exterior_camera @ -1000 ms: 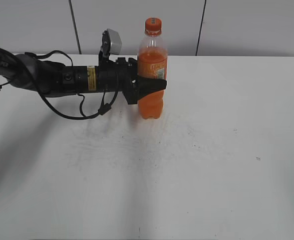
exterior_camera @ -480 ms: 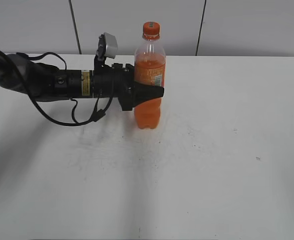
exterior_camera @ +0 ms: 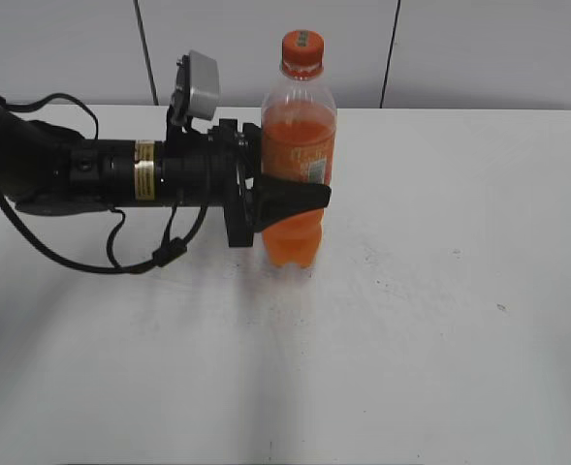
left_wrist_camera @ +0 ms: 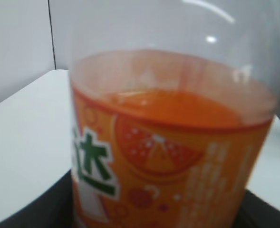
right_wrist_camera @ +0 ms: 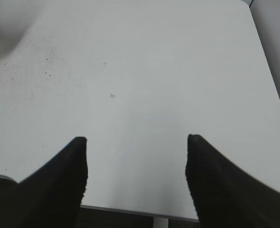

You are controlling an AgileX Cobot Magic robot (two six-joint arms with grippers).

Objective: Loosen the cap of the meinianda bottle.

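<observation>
One meinianda bottle (exterior_camera: 298,160) upright, far-centre of the white table (exterior_camera: 430,291), one orange cap (exterior_camera: 302,48) on top. Left gripper (exterior_camera: 300,199) reaches in level from the left, fingers clamped round the waist. Right gripper (right_wrist_camera: 136,161) spread wide, holding nothing, above bare table

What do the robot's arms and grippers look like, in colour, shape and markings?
The left arm is a black cylinder with a yellow label band, loose black cables under it and a grey camera box on top. The left gripper has black tapered fingers. The right gripper shows two black pointed fingers; its arm is out of view.
</observation>
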